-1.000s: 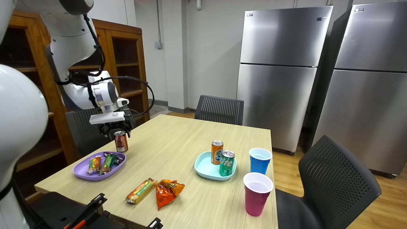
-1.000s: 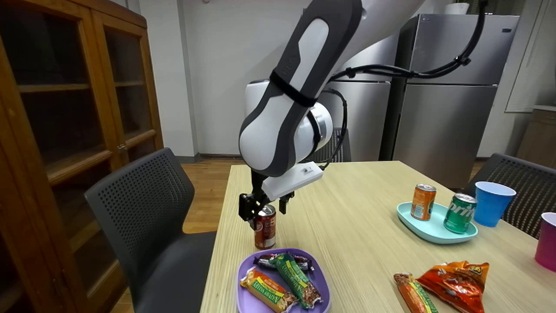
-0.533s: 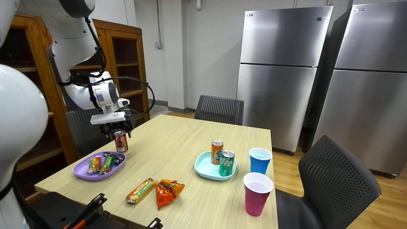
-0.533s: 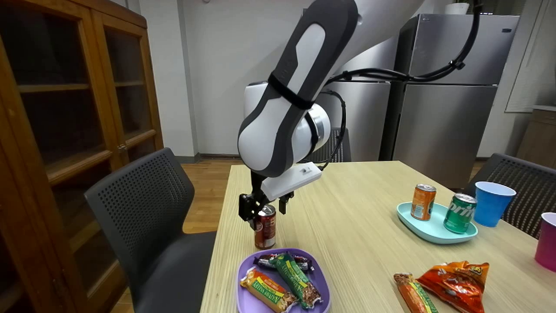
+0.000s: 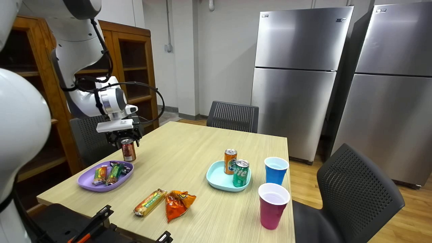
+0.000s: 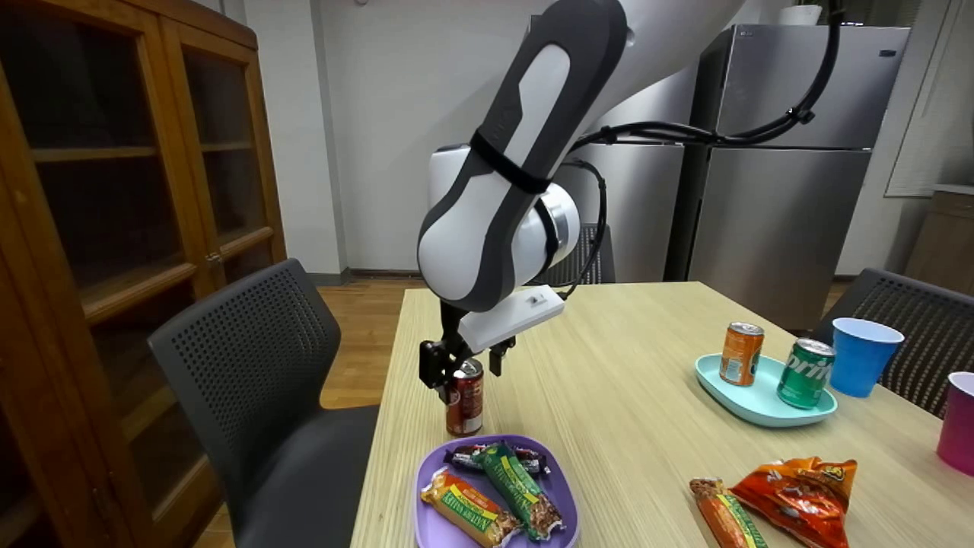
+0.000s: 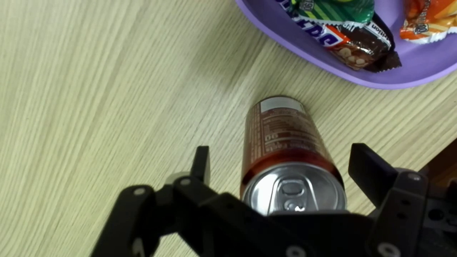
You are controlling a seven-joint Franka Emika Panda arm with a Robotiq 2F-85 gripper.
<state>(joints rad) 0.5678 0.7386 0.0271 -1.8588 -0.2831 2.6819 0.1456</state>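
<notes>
A dark red soda can (image 7: 285,135) stands upright on the pale wooden table (image 5: 189,141), close to its edge. My gripper (image 7: 281,157) is open around the can's upper part, one finger (image 7: 201,162) to each side. In the wrist view a gap shows between the can and both fingers, and the gripper's body hides part of the silver lid. Both exterior views show the gripper (image 6: 468,379) pointing down over the can (image 5: 128,152). Beside the can lies a purple plate (image 7: 392,84) bearing several wrapped bars.
A granola bar (image 5: 150,202) and an orange snack bag (image 5: 179,204) lie on the table. Farther along, a teal plate (image 5: 216,182) carries an orange can (image 5: 230,162) and a green can (image 5: 240,173). Blue (image 5: 275,173) and magenta (image 5: 271,209) cups stand beyond. Chairs (image 6: 259,365) surround the table.
The arm has shifted only very slightly, with the gripper still open around the can. The can, plates, snacks and cups have stayed where they were.
</notes>
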